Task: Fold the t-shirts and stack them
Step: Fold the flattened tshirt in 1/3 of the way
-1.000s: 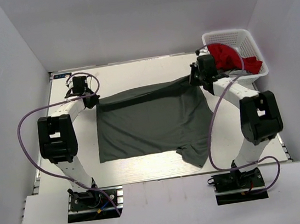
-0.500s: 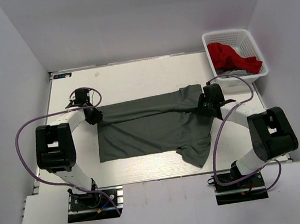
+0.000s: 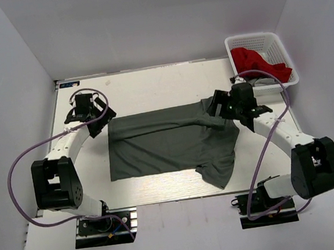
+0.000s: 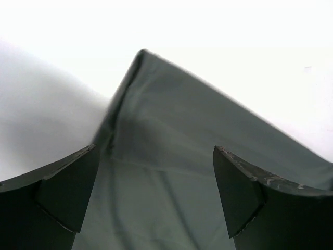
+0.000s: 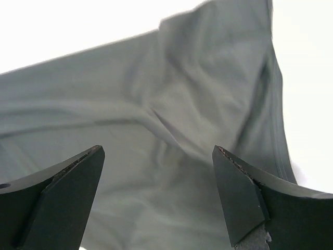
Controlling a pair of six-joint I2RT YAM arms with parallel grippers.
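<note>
The dark olive-grey t-shirt [image 3: 170, 149] lies flat in the middle of the table, its far edge folded over into a band [image 3: 160, 123] across the top. One sleeve sticks out at the near right [image 3: 219, 170]. My left gripper [image 3: 101, 117] is open just above the shirt's far left corner [image 4: 140, 57], with cloth showing below its spread fingers [image 4: 62, 192] and nothing held. At the far right corner my right gripper [image 3: 218, 110] is also open, over wrinkled cloth [image 5: 171, 120]. The red t-shirt [image 3: 257, 62] lies bunched in the basket.
The white lattice basket [image 3: 260, 35] stands at the far right corner of the table. Purple cables loop from both arms. Grey walls close in the table on three sides.
Both grippers carried the shirt's far edge toward the near side, laid it over the body, then opened and let go. Both have since backed off a little.
</note>
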